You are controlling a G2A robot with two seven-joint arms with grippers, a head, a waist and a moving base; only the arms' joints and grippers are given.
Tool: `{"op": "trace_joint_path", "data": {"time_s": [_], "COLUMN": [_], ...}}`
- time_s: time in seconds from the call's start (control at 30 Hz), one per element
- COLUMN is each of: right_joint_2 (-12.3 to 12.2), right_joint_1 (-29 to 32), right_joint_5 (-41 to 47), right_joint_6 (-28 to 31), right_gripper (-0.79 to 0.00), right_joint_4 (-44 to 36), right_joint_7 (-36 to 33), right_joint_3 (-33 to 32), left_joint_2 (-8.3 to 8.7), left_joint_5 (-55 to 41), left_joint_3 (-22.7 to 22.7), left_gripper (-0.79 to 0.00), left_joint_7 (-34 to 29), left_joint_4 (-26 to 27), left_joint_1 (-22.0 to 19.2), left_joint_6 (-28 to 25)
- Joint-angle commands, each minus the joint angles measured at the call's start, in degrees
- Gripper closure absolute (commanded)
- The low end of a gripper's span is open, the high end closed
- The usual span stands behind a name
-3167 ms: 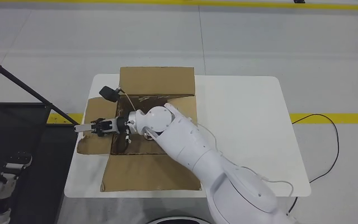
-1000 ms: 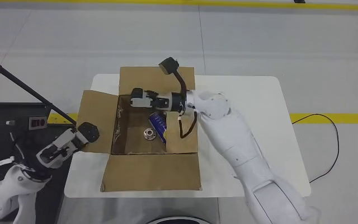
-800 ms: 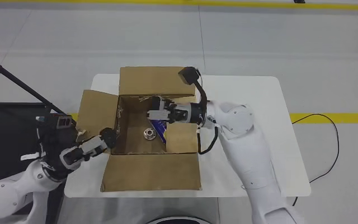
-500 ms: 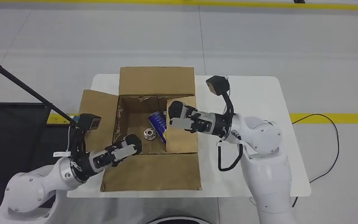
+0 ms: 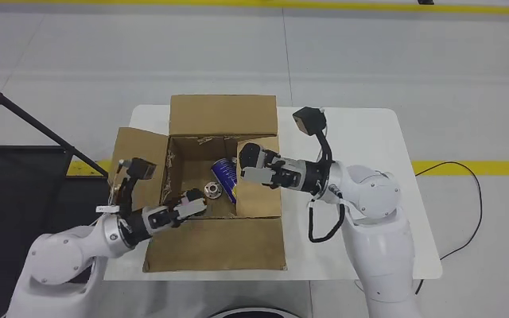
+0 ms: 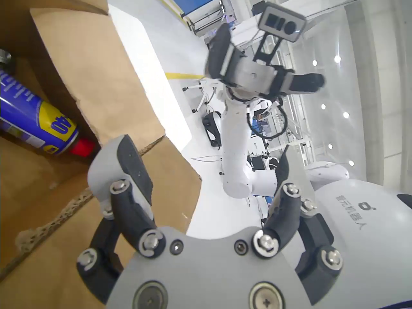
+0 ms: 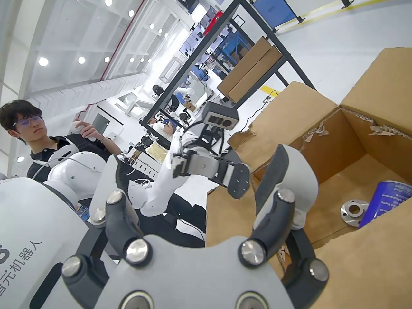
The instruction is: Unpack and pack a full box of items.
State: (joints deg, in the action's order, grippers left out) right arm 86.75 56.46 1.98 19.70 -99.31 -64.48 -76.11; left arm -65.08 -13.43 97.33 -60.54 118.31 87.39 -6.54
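An open cardboard box point(image 5: 223, 115) stands on the white table point(image 5: 358, 159) with its right flap leaning inward and the other flaps folded out. Inside lie a blue spray can point(image 5: 224, 179) with a red cap and a round metal flange point(image 5: 211, 189). My left gripper point(image 5: 196, 200) hovers over the box's front left part, close to the flange, open and holding nothing. My right gripper point(image 5: 243, 163) hangs open over the box's right flap, beside the can. In the left wrist view the can point(image 6: 32, 117) lies beyond my open left gripper point(image 6: 206, 168). The right wrist view shows the can point(image 7: 386, 201), the flange point(image 7: 354, 209) and my open right gripper point(image 7: 202, 175).
The table has bare room to the right of the box point(image 5: 374, 207). A black rack point(image 5: 32, 175) stands off the table's left edge. The box's front flap point(image 5: 215, 242) lies flat toward the table's front edge.
My left arm has swung in from the left and its gripper now sits over the box near the flange. My right gripper drew back rightward, then held still for the last half second.
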Motion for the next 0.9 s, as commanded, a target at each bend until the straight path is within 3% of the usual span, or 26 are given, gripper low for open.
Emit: {"op": "trace_joint_path", "data": {"time_s": [0.0,0.13,0.3,0.57,0.87], "right_joint_2": [-0.34,-1.20,-2.15,-3.24,-4.07], "right_joint_1": [0.91,3.01,5.53,5.75,4.13], "right_joint_5": [0.44,-0.01,0.31,0.88,1.46], "right_joint_6": [0.64,0.93,0.54,0.22,0.60], "right_gripper": [-0.785,-0.785,-0.785,-0.785,-0.785], "right_joint_4": [-1.41,-4.54,-7.06,-7.56,-5.69], "right_joint_7": [0.52,0.87,1.58,2.31,3.51], "right_joint_3": [-0.84,-3.32,-5.96,-6.46,-4.44], "left_joint_2": [0.10,-0.03,-0.07,0.14,0.81], "left_joint_5": [0.62,0.07,0.77,0.90,0.91], "left_joint_3": [-2.70,-7.89,-10.84,-13.36,-12.58], "left_gripper": [-0.785,-0.785,-0.785,-0.785,-0.785], "left_joint_7": [-0.55,-0.92,0.40,0.16,-0.54], "left_joint_4": [-4.86,-11.48,-16.01,-19.36,-17.64], "left_joint_1": [-4.54,-11.07,-14.83,-16.65,-16.54], "left_joint_6": [0.70,0.72,0.53,2.39,3.35]}}
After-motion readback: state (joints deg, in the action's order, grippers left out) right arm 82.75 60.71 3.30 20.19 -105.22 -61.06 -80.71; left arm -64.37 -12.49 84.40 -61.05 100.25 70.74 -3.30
